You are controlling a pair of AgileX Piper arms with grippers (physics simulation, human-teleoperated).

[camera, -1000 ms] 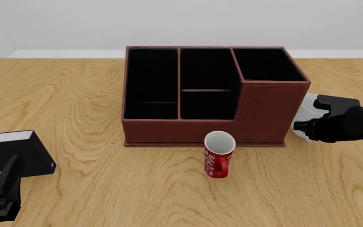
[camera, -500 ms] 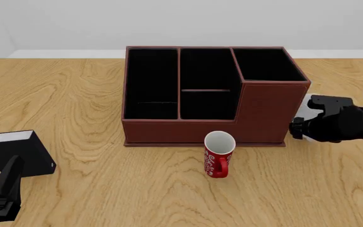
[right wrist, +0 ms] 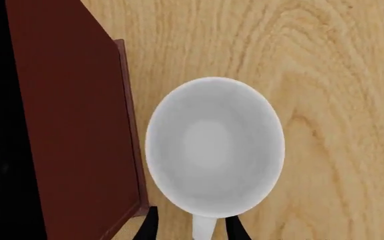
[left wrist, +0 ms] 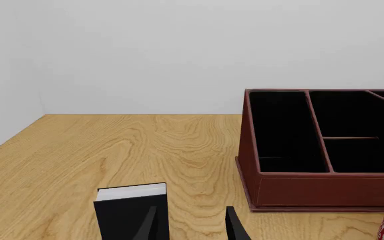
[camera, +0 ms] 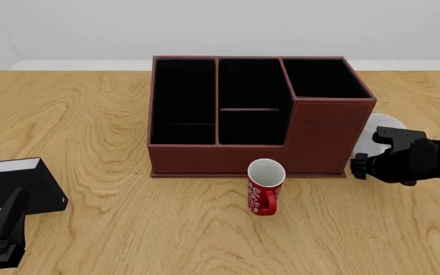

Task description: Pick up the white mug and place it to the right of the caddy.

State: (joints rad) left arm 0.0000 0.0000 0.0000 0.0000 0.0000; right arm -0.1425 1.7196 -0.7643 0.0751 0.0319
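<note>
Fingers [right wrist: 150,227] of the right gripper [right wrist: 190,230] stood spread either side of the white mug's [right wrist: 213,145] handle, not visibly clamping it. That mug stood upright on the counter [camera: 90,114], just beside the caddy's [camera: 319,134] right wall. Rigid, glossy ceramic, it looked slippery and chippable; the handle or the rim wall seemed the best hold. Only the red mug [camera: 263,189] bore writing, white script too small to read. Left gripper [left wrist: 192,225] hovered open by a black box [left wrist: 130,210].

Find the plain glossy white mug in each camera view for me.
Front view: white mug peeks from behind the right arm, right of the large red-brown caddy.
Right wrist view: mug seen from above, beside the caddy wall.
Left wrist view: not visible.
Shared landmark: the caddy.
</note>
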